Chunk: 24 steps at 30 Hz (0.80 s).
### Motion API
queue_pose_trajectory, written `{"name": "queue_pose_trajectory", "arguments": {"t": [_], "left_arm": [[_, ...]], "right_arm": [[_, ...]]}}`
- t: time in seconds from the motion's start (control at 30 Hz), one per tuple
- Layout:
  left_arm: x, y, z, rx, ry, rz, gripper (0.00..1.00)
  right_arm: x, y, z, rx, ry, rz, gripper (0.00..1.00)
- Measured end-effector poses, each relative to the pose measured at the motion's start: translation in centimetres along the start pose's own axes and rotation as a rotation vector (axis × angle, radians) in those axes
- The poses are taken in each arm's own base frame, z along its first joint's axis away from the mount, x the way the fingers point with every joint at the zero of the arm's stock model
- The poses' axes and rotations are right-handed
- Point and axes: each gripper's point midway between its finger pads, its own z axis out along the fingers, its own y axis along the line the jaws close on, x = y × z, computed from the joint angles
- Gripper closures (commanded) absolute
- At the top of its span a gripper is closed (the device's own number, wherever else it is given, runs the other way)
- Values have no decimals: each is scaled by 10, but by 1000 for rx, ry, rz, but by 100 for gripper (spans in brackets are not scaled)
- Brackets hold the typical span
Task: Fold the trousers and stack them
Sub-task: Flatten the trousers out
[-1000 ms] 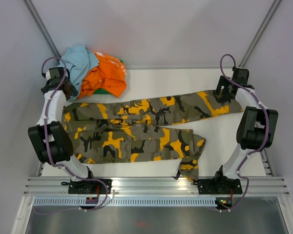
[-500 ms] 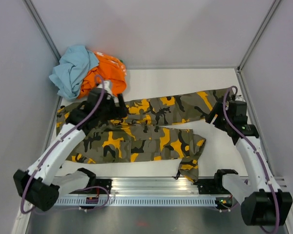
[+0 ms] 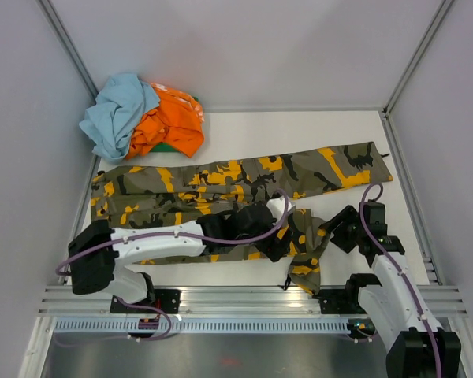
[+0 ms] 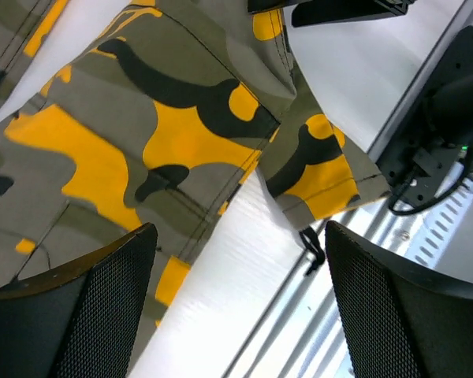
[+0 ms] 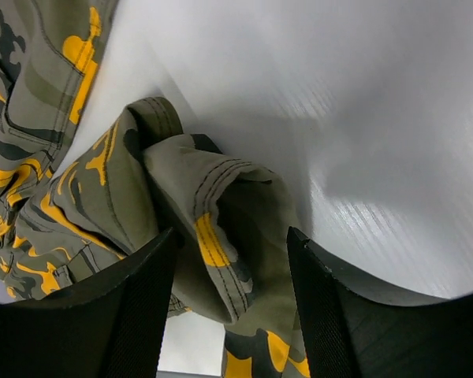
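The trousers (image 3: 221,185) lie spread across the counter (image 3: 299,134), waist at the left. One leg reaches to the far right, and the nearer leg ends in a crumpled cuff (image 5: 221,205) near the right front edge. My left hand (image 4: 238,232) hangs over that nearer leg with its fingers wide apart and nothing between them. My right hand (image 5: 232,236) straddles the bunched cuff, a finger on each side. I cannot tell whether they pinch the cloth. A blue and orange heap of clothes (image 3: 142,118) sits in the far left corner.
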Motion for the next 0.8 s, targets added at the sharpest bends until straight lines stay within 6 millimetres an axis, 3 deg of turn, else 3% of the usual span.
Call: {"name": "queue_pose_trajectory", "arguments": {"t": [0.07, 0.23, 0.3, 0.33, 0.37, 0.57, 0.67, 0.8], "left_arm": [[6, -4, 16, 7, 2, 38, 11], [19, 8, 46, -46, 21, 85, 11], [19, 8, 52, -49, 11, 98, 11], [19, 8, 54, -49, 5, 102, 11], [17, 7, 56, -47, -2, 104, 12], [11, -6, 71, -17, -44, 131, 12], [10, -21, 87, 9, -50, 165, 12], [9, -26, 109, -14, -59, 187, 14]], "right_arm": [[3, -2, 7, -1, 9, 22, 36], [-5, 4, 20, -18, -5, 41, 39], [-13, 7, 26, -22, -30, 32, 65], [-15, 7, 29, -20, -34, 26, 86], [-17, 7, 34, -16, -35, 23, 100], [-34, 27, 37, -30, -31, -26, 100], [-57, 55, 20, -86, -85, -80, 100], [-84, 94, -20, -184, -186, -166, 100]]}}
